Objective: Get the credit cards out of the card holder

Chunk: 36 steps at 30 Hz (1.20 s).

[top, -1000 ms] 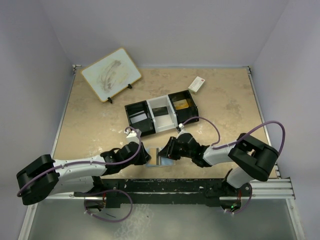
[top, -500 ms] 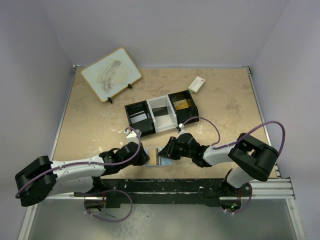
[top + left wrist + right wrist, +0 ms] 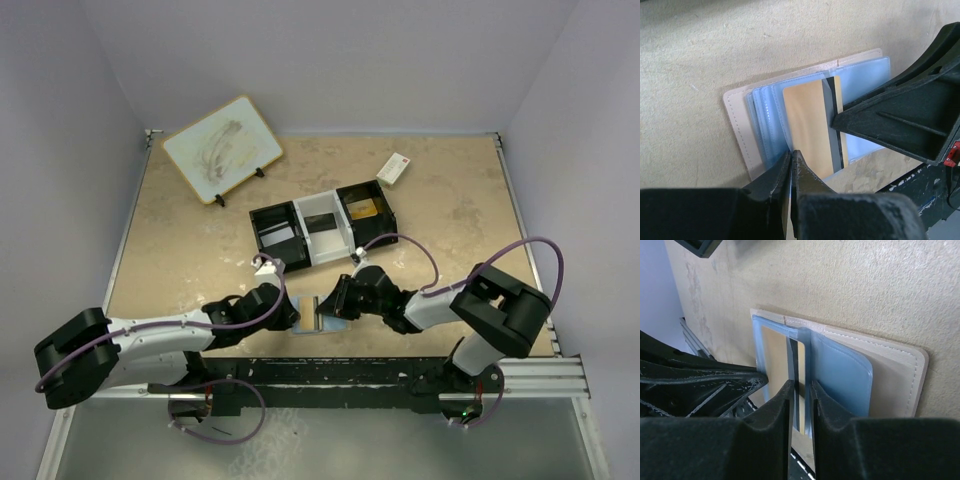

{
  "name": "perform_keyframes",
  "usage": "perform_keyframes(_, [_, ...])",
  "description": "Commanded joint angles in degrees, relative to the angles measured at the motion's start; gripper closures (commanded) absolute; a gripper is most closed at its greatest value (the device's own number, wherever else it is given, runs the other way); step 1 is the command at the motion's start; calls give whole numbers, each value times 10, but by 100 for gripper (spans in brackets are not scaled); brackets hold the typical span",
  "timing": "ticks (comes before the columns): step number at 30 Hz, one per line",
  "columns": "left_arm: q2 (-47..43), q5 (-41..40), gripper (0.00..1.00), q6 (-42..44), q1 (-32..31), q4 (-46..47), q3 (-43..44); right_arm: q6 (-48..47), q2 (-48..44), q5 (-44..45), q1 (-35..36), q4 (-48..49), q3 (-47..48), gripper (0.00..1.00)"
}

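The card holder (image 3: 318, 314) lies open near the table's front edge, tan outside (image 3: 737, 125) with pale blue sleeves (image 3: 845, 370). A gold credit card (image 3: 807, 125) with a black stripe lies on its sleeves. My left gripper (image 3: 290, 312) comes in from the left. Its jaws are pressed together (image 3: 791, 154) at the edge of a blue sleeve beside the card's corner. My right gripper (image 3: 335, 300) comes in from the right. Its jaws (image 3: 801, 385) stand a narrow gap apart around the card's striped end.
A black-and-white three-compartment tray (image 3: 297, 222) stands just behind the holder, with cards in it. A white box with a red mark (image 3: 394, 168) lies at the back right. A framed board on a stand (image 3: 222, 148) is at the back left. The metal rail (image 3: 380, 365) runs close in front.
Almost nothing has moved. The left arm has shifted very slightly. Both grippers stay at the holder, which has not moved.
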Motion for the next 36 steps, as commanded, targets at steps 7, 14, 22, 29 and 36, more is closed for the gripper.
perform_keyframes(7, [11,-5,100,17,-2,-12,6,1,-11,0,-1,34,-13,100])
perform_keyframes(14, [5,-17,100,13,-2,-22,4,2,-29,17,-7,0,-13,100])
perform_keyframes(22, [13,-17,100,12,-2,-20,6,4,-31,16,-16,-8,-19,100])
perform_keyframes(29, [14,-23,100,9,-2,-26,7,-2,-46,17,-25,-17,-27,100])
perform_keyframes(36, [14,-23,100,9,-2,-28,8,-14,-51,8,-35,-22,-29,100])
